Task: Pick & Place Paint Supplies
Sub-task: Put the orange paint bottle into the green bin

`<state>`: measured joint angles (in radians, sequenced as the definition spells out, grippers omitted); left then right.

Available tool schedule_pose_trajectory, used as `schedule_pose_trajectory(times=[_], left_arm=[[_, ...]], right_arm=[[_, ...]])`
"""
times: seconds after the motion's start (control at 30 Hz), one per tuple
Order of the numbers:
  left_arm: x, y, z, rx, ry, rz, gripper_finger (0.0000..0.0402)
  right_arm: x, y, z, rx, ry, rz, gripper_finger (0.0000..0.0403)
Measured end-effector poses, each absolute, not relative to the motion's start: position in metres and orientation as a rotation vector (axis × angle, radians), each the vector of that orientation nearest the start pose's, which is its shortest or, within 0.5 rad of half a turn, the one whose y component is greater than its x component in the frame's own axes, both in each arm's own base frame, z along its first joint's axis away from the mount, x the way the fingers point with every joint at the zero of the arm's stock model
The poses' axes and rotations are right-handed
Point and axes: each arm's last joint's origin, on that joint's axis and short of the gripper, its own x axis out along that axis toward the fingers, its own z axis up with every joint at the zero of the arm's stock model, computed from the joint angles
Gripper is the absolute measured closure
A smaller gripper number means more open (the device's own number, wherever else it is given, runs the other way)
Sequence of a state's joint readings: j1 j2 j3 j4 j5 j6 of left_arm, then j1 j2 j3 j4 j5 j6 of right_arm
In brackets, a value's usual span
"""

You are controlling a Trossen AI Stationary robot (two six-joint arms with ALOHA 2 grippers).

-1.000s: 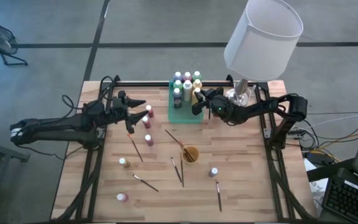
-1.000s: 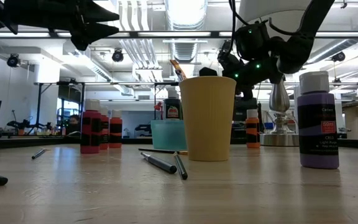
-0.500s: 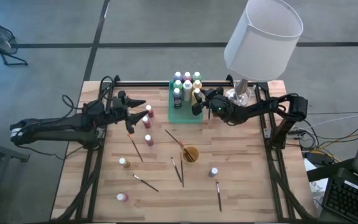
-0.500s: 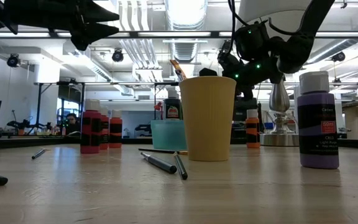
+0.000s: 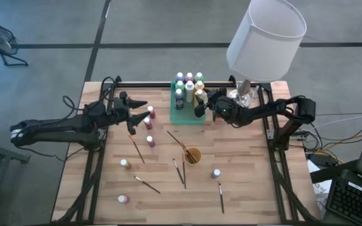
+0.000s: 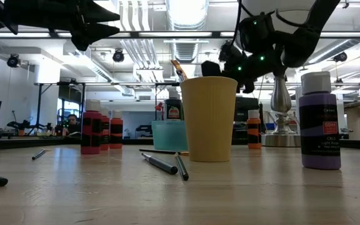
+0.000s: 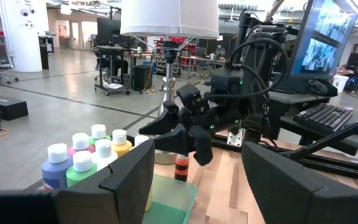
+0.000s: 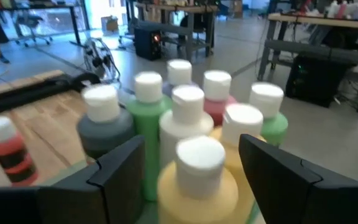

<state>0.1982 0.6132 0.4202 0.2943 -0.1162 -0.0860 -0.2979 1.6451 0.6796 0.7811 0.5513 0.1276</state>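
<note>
My right pincer (image 5: 200,103) hangs released over the yellow bottle (image 8: 197,180) in the green tray (image 5: 187,117) at the table's far edge; withdrawing, I should lift straight so no neighbouring caps tip. Left pincer (image 5: 139,108) waits, released

Green tray (image 5: 188,117), upper centre of the high view: packed with capped bottles (image 5: 189,86), its near end bare. Lamp (image 5: 266,34) stands just right of it, its shade overhanging. Cup (image 5: 192,155) at table centre, brushes (image 5: 178,171) scattered around. Widest open board: lower right, between purple bottle (image 5: 216,173) and table edge.
</note>
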Motion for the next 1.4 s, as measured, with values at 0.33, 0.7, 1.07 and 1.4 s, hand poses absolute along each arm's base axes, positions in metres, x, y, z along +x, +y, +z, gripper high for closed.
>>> schedule_pose_trajectory(times=[0.33, 0.7, 1.07, 1.4], left_arm=[[0.148, 0.033, 0.277, -0.081, -0.113, 0.310, 0.0154], [0.148, 0.033, 0.277, -0.081, -0.110, 0.310, 0.0154], [0.148, 0.033, 0.277, -0.081, -0.110, 0.310, 0.0154], [0.149, 0.033, 0.276, -0.081, -0.106, 0.310, 0.0154]], right_arm=[[0.296, -0.082, 0.214, 0.033, 0.087, -0.774, 0.0168], [0.275, -0.043, 0.235, -0.017, 0.220, -0.762, 0.0196], [0.249, -0.015, 0.246, 0.056, 0.315, -0.698, 0.0187], [0.236, -0.002, 0.239, 0.123, 0.410, -0.681, 0.0208]])
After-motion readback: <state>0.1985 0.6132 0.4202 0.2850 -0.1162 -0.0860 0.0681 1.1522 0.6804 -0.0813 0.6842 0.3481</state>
